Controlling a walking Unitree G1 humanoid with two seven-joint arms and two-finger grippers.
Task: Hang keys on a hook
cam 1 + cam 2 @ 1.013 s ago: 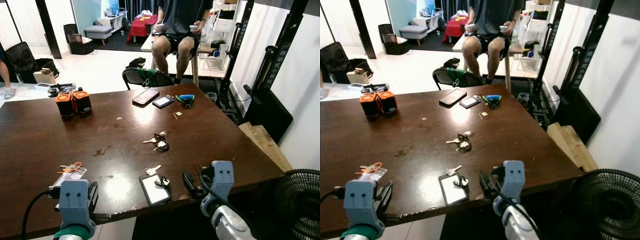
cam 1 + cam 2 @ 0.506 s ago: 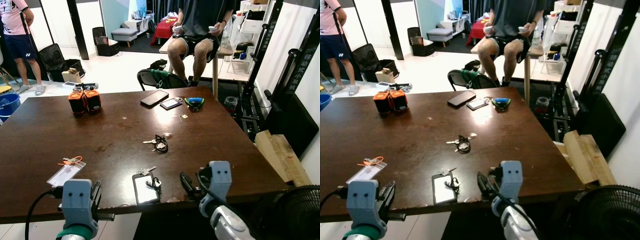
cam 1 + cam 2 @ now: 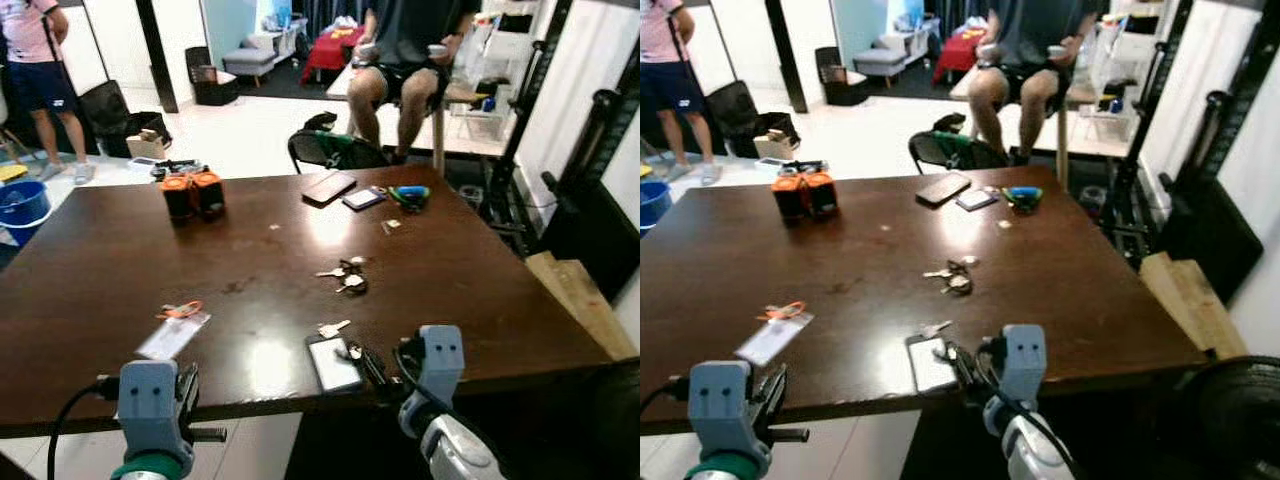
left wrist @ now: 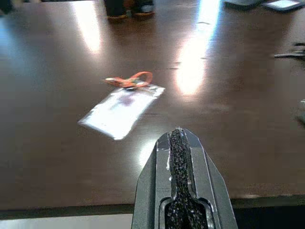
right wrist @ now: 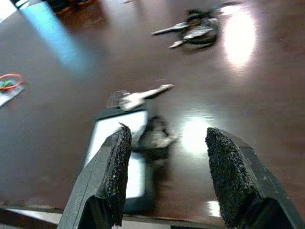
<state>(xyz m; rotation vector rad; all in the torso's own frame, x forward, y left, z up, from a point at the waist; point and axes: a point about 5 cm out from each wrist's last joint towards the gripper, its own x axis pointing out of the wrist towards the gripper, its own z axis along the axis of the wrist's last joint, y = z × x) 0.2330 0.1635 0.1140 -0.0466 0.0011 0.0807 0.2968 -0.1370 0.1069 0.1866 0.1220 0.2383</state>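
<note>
Keys still lying on the table, right gripper lined up over them.

The keys [image 5: 153, 136] lie lower centre beside a card holder [image 3: 333, 362], small, light, loose; the ring looks the surest hold. Right gripper [image 5: 164, 167] gapes wide; left gripper [image 4: 177, 191] is pressed together, empty.

A bunch of keys [image 5: 194, 31] on a dark ring lies flat on the brown counter [image 3: 100, 270], well beyond the right end effector [image 5: 167, 179]. A single key [image 5: 138, 98] lies nearer, just ahead of its spread fingers.
</note>
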